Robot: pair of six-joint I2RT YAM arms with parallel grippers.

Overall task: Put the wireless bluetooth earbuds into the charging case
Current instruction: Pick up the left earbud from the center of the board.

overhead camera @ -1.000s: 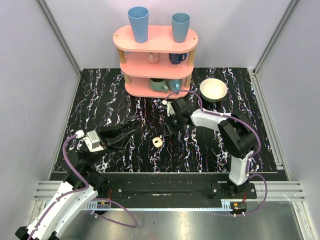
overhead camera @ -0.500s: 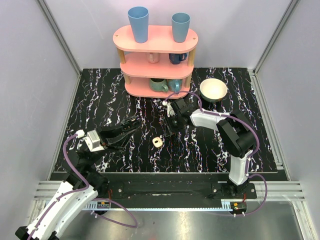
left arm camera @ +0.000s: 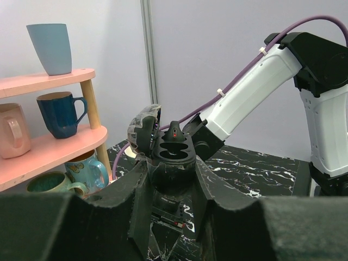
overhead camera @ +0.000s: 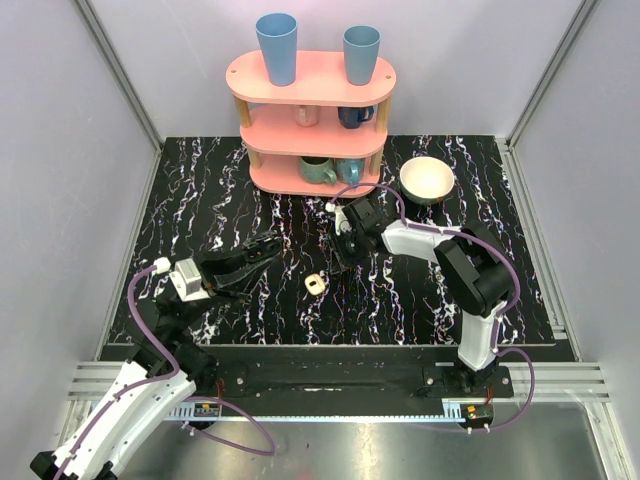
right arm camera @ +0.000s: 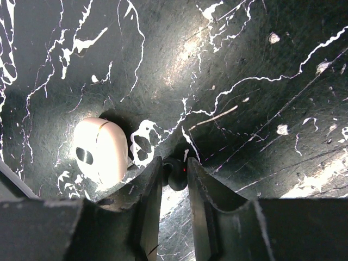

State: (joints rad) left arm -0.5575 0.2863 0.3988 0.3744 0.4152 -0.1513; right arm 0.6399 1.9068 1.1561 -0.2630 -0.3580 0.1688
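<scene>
My left gripper (overhead camera: 262, 250) is shut on a small black charging case (left arm camera: 173, 155) and holds it above the table. The case's lid is open and two dark hollows show. A dark bud with a red light (left arm camera: 174, 130) stands at its far edge. My right gripper (overhead camera: 343, 255) points down at the table. Its jaws (right arm camera: 174, 163) are closed on a small black earbud with a red light (right arm camera: 176, 173). A small cream-white rounded object (right arm camera: 100, 149) lies just left of the right fingers, and it also shows in the top view (overhead camera: 314, 284).
A pink three-tier shelf (overhead camera: 310, 110) with blue cups and several mugs stands at the back. A round cream bowl (overhead camera: 427, 180) sits to its right. In the left wrist view the right arm (left arm camera: 255, 81) rises just behind the held case.
The left gripper has stayed almost still with the case. The right gripper has barely shifted over the same spot.
</scene>
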